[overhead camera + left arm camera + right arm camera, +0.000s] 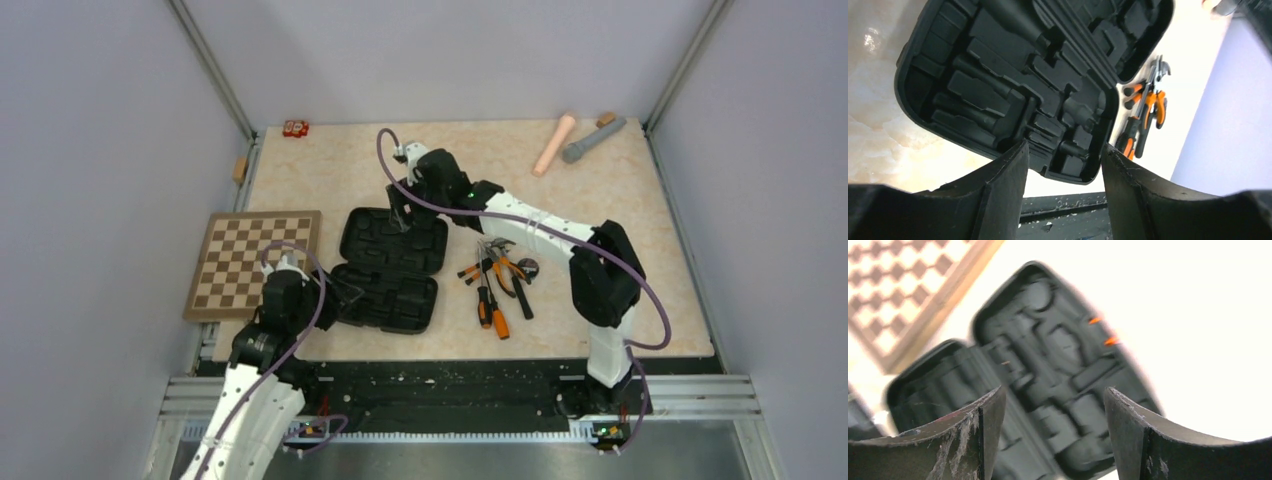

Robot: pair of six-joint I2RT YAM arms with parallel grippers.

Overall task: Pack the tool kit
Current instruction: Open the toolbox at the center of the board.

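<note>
The black clamshell case (391, 268) lies open and flat on the table, both halves showing empty moulded slots. It also shows in the left wrist view (1013, 85) and, blurred, in the right wrist view (1048, 370), with its small orange latches (1103, 332) at the far edge. The orange-and-black pliers and screwdrivers (497, 281) lie in a loose pile right of the case; they also show in the left wrist view (1147, 112). My left gripper (345, 290) is open and empty at the case's near-left edge. My right gripper (401, 215) is open and empty above the case's far half.
A brown chessboard (255, 262) lies left of the case, close to the left arm. A pink cylinder (553, 143) and a grey cylinder (592, 139) lie at the far right. A small red object (295, 127) sits at the far edge. Walls enclose the table.
</note>
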